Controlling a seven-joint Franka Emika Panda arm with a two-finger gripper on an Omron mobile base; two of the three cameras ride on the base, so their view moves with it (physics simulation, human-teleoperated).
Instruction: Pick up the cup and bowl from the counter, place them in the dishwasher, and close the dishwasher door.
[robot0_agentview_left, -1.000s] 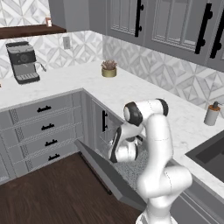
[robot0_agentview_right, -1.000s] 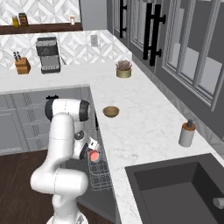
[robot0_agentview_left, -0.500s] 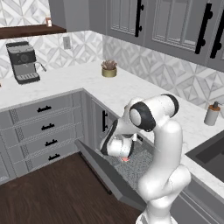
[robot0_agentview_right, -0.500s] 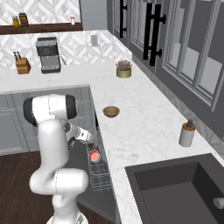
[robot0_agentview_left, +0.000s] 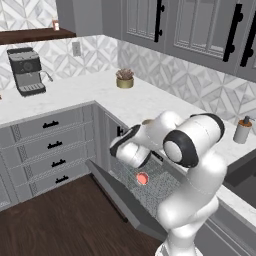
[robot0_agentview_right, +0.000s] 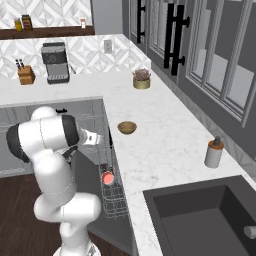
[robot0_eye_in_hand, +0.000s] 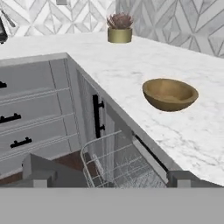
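The white cup (robot0_agentview_left: 142, 178) with its salmon-red inside stands in the wire rack (robot0_agentview_right: 113, 201) of the open dishwasher, also seen as cup (robot0_agentview_right: 107, 177). The grey door (robot0_agentview_left: 120, 198) hangs lowered. My gripper (robot0_eye_in_hand: 111, 175) is open and empty, its fingertips (robot0_eye_in_hand: 39, 169) wide apart, raised above the rack (robot0_eye_in_hand: 114, 161) and facing the counter's edge. The golden-brown bowl (robot0_eye_in_hand: 169, 94) sits upright on the marble counter (robot0_eye_in_hand: 131, 57) ahead and to the right, apart from the fingers. From the right base camera the bowl (robot0_agentview_right: 127, 127) lies just beyond my hand (robot0_agentview_right: 94, 137).
A potted plant (robot0_agentview_right: 142, 79) stands at the back of the counter, a coffee machine (robot0_agentview_right: 55, 62) and knife block (robot0_agentview_right: 25, 74) on the left leg. A soap dispenser (robot0_agentview_right: 214, 152) and the dark sink (robot0_agentview_right: 200, 215) lie to the right. Grey drawers (robot0_agentview_left: 50, 145) flank the dishwasher.
The gripper has let go of the cup, which stays in the rack. The hand has drawn back and risen from the rack toward counter height, turning to face the bowl.
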